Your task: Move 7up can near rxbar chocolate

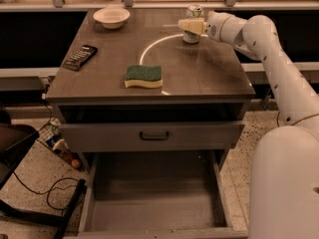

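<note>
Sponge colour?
Sponge: green top, yellow base, clearest in camera view; hand is at the 7up can, back right.

- A grey-brown worktop (214,78) fills the middle, with a pale arc (147,51) marked on it.
- Beneath it, an upper drawer (99,136) with a dark handle is shut; the bottom drawer (154,203) is pulled out.
- The speckled floor (35,176) carries a dark cable (52,195) at the left.
- A pale ledge (279,5) runs behind.
- The gripper (192,25) is over the worktop's far right part.
</note>
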Robot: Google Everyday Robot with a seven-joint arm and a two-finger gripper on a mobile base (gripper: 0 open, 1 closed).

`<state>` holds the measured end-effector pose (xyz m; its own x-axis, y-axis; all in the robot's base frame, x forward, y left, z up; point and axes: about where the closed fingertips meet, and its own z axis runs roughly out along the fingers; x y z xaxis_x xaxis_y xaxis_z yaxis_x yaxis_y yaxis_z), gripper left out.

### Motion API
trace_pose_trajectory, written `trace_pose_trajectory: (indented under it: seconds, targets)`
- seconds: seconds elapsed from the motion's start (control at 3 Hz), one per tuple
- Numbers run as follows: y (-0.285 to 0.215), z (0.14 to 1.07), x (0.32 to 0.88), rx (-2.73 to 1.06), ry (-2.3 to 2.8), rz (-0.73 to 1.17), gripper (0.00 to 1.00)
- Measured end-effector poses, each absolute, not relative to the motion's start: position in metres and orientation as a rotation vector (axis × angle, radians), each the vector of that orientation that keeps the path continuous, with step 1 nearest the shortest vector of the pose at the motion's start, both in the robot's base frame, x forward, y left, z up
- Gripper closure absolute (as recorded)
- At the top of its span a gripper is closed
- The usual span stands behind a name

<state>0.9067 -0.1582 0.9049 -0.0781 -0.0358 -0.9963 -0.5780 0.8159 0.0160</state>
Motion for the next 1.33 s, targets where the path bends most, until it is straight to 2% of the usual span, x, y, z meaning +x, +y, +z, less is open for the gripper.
trace_pose_trajectory:
  seconds: [1.0, 1.33]
  targets:
    - [-0.1480, 0.9014, 0.9085, -0.505, 1.604, 0.492, 0.90]
    - [-0.1453, 0.9007, 0.9091, -0.507, 1.605, 0.495, 1.00]
